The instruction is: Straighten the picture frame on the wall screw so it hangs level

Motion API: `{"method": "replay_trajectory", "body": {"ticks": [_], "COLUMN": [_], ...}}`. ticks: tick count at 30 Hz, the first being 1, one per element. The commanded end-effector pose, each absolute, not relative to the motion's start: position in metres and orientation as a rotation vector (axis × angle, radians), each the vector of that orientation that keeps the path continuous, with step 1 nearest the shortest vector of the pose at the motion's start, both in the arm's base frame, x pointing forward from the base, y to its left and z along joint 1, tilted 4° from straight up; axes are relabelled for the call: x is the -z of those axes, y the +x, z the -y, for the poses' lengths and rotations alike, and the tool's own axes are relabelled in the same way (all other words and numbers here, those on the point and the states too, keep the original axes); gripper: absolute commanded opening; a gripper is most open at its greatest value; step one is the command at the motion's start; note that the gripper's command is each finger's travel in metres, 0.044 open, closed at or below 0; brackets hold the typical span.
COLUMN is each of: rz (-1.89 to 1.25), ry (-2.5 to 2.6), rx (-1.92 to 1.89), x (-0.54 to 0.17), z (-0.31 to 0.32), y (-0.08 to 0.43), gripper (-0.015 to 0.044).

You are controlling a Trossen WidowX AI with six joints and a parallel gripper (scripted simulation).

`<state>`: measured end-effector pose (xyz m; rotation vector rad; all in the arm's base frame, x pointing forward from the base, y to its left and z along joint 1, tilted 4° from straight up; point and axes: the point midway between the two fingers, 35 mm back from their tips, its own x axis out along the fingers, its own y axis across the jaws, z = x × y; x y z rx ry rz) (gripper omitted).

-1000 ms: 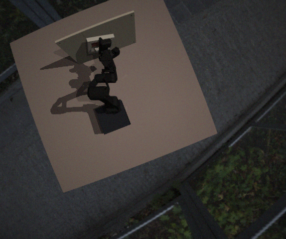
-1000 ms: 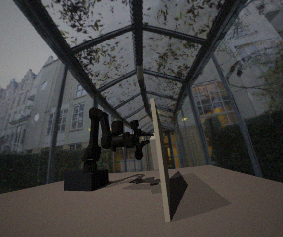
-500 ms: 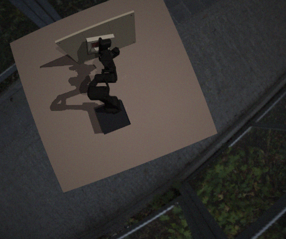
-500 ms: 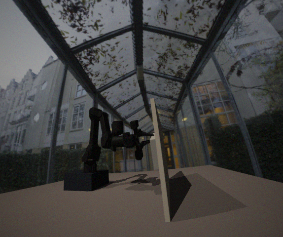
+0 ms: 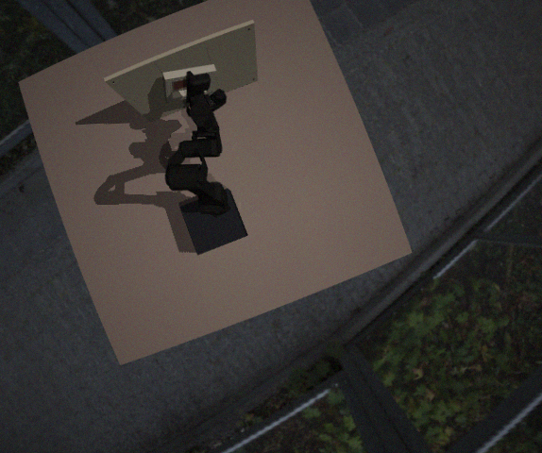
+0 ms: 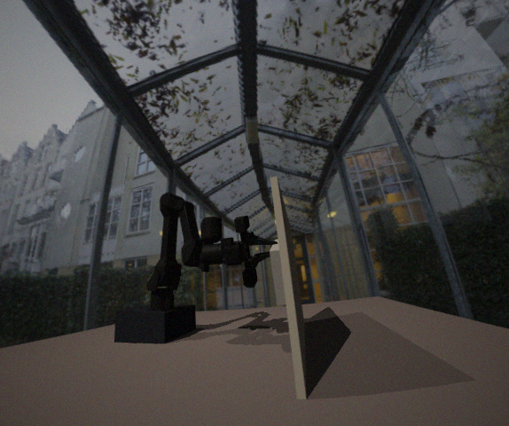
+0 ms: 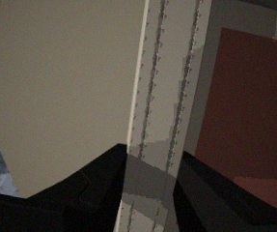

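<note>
The picture frame [image 5: 173, 75] [image 6: 277, 275] [image 7: 172, 82] has a pale rim around a red picture [image 5: 178, 84] [image 7: 254, 111]. It is at the front of the upright board [image 5: 232, 53] [image 6: 290, 284] [image 7: 66, 87]. In the top view its top edge is not parallel to the board's top edge; its right end looks lower than its left. My gripper [image 6: 271, 248] [image 7: 150, 158] is shut on the frame's top rail, one finger above and one below it. The screw and the frame's back are hidden.
The board stands upright on the brown table top [image 5: 286, 194] [image 6: 199, 375], close in front of the fingers. The arm's dark base block [image 5: 217, 228] [image 6: 140, 325] stands some way back from the board. Shadows of the arm and board fall on the table.
</note>
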<state>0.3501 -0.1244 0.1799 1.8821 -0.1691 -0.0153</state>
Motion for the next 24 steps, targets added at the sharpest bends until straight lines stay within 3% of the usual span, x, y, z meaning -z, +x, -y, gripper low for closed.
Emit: {"method": "replay_trajectory", "body": {"ticks": [1, 24], "rz": [0.181, 0.181], "ry": [1.872, 1.873], "rx": [0.008, 0.007], "x": [-0.1841, -0.185], "z": [0.1245, 0.12], "y": [0.3499, 0.3504], "gripper": [0.0, 0.0]}}
